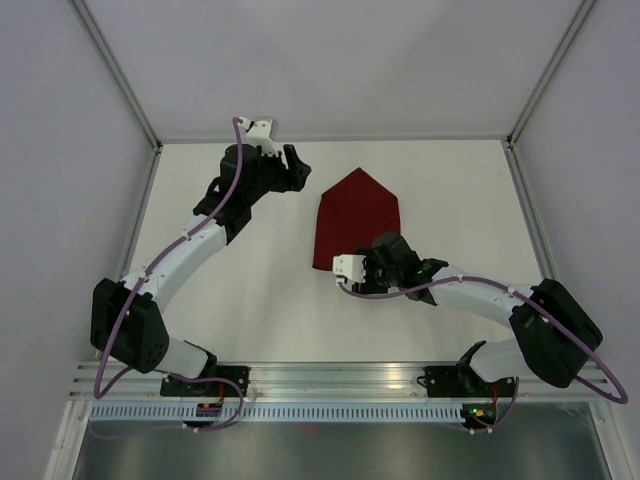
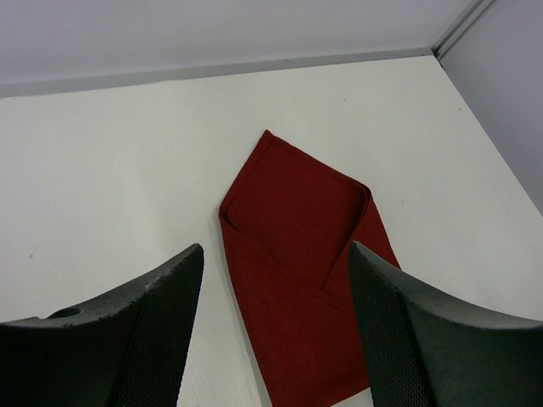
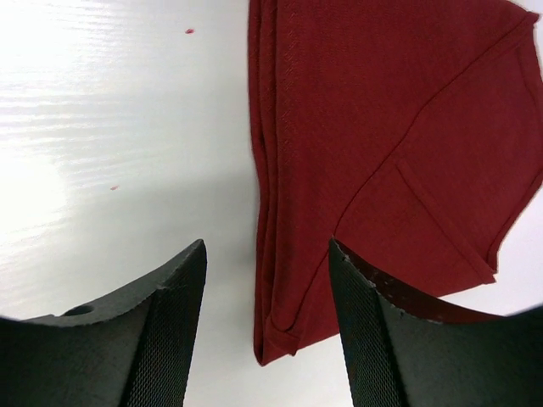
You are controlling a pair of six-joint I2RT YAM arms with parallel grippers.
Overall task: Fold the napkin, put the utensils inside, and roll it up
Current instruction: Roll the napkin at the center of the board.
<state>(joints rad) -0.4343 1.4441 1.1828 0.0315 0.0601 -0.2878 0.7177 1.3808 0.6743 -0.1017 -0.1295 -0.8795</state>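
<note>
Napkin: one dark red napkin [image 1: 355, 222], folded into layers, flat on the worktop [image 1: 240, 300], with a pointed far end and a straight near end.
Napkin by the right fingers: its long folded edge runs up through the gap between the right fingers [image 3: 144, 339]. One near corner lies in that gap, and most of the cloth spreads ahead, toward one finger's side.
Napkin by the left fingers: ahead of and below the left fingers [image 2: 148, 339], its near part close to one finger.
Left fingers: spread apart, holding nothing.
Right fingers: spread apart, holding nothing, low over the near end.
Count: two arms, two small red specks [image 3: 188, 31] on the worktop.
Edges: white worktop shows on every side of the napkin; pale walls [image 1: 330, 60] bound it.
</note>
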